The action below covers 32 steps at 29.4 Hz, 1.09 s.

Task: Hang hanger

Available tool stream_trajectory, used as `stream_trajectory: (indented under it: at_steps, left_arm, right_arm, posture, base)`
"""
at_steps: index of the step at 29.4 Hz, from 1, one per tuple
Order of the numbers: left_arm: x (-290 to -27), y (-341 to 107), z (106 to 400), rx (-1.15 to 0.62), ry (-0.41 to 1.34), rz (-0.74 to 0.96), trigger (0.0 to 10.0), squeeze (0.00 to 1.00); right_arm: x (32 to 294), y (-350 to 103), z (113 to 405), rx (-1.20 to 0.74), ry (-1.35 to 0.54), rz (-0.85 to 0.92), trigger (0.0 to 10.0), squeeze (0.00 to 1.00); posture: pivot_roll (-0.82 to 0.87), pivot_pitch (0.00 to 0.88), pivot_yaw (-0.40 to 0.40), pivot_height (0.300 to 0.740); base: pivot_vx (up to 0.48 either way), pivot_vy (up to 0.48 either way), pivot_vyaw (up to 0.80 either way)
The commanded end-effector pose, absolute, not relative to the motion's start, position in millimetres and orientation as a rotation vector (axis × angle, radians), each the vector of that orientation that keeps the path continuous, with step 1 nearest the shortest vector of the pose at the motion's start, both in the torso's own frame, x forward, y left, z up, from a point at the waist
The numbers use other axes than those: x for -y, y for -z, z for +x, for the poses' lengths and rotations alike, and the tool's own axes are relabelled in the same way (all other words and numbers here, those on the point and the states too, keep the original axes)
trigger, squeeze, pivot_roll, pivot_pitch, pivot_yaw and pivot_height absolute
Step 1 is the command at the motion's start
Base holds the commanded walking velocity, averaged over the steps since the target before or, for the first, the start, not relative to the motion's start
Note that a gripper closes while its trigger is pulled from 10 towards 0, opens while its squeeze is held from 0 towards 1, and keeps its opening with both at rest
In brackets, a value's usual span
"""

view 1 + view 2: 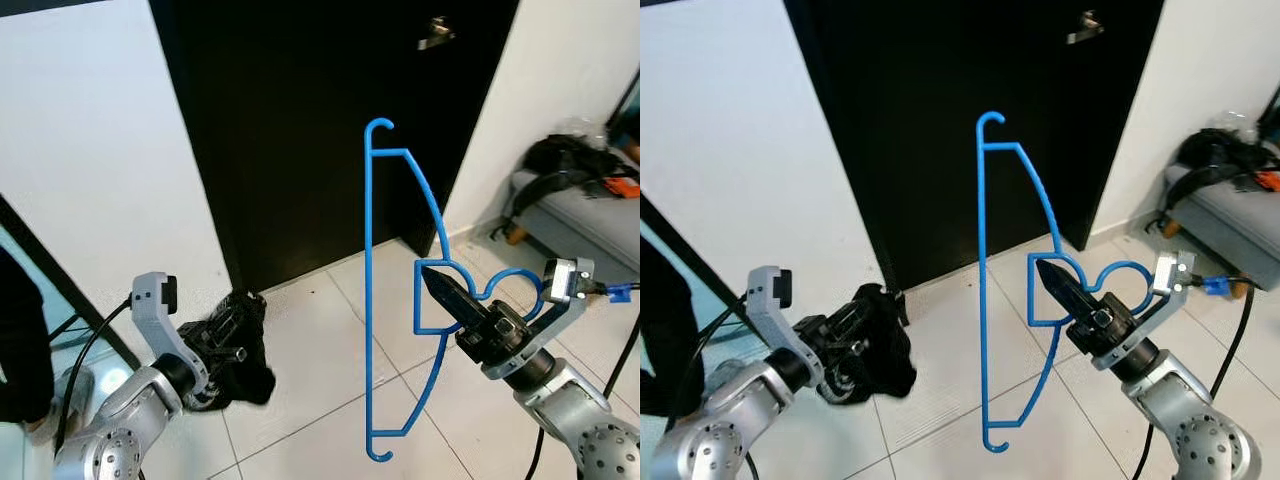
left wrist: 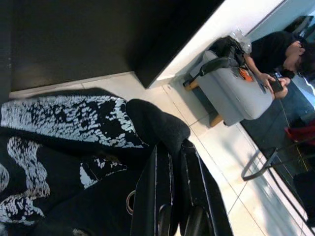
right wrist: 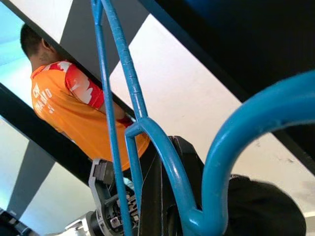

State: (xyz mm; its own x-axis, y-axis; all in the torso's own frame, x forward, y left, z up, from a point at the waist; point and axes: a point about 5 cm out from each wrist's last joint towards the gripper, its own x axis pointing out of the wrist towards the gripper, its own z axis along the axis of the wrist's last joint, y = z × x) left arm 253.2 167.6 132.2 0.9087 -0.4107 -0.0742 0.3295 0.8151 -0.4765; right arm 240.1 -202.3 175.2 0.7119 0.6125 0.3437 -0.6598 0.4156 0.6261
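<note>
A blue hanger (image 1: 372,300) is held by the right gripper (image 1: 445,291), its black fingers (image 1: 452,296) clamped together on the loop section at the hanger's middle, where the hook meets the body. The hanger is turned on its side: the long straight bar stands vertical, the curved shoulder bows toward the gripper, and the hook loop (image 1: 515,287) points toward the robot's right. It is held in the air in front of a black door (image 1: 320,120), above the white tile floor (image 1: 320,380).

The left gripper (image 1: 238,345) is low at the robot's left, fingers (image 2: 162,187) closed together on a black garment (image 2: 64,147) with white patterning; the cloth bunches around the fingertips.

A door handle (image 1: 436,33) is seen near the upper edge. A grey seat (image 1: 590,215) with a black bag (image 1: 565,155) stands at the right. In the right wrist view a person in an orange shirt (image 3: 74,113) is seen beyond the hanger bars. In the left wrist view another person (image 2: 275,54) bends by the seat.
</note>
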Motion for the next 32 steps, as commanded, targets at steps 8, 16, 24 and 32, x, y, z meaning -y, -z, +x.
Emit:
stream_trajectory:
  at_steps: [8, 16, 24, 32]
  left_arm:
    - [-173, -135, 256, -0.164, 0.388, -0.443, 10.0, 0.0]
    - [-176, -136, 259, -0.15, 0.37, -0.448, 10.0, 0.0]
    - [-177, -126, 259, -0.143, 0.351, -0.455, 10.0, 0.0]
    - [-178, -102, 266, -0.161, 0.298, -0.424, 10.0, 0.0]
  right_arm:
    - [204, -177, 239, 0.09, -0.798, 0.84, 10.0, 0.0]
    - [203, -177, 239, 0.085, -0.803, 0.837, 10.0, 0.0]
    - [203, -164, 238, 0.044, -0.792, 0.835, 10.0, 0.0]
    - [201, -135, 250, -0.051, -0.736, 0.786, 10.0, 0.0]
  posture:
    - [0.06, 0.082, 0.002, 0.74]
    - [0.06, 0.084, 0.0, 0.74]
    - [0.07, 0.039, -0.019, 0.74]
    - [0.11, 0.0, -0.051, 0.74]
  base:
    - [-0.24, 0.0, 0.8]
    - [0.0, 0.0, 0.8]
    - [0.0, 0.0, 0.8]
    - [0.0, 0.0, 0.8]
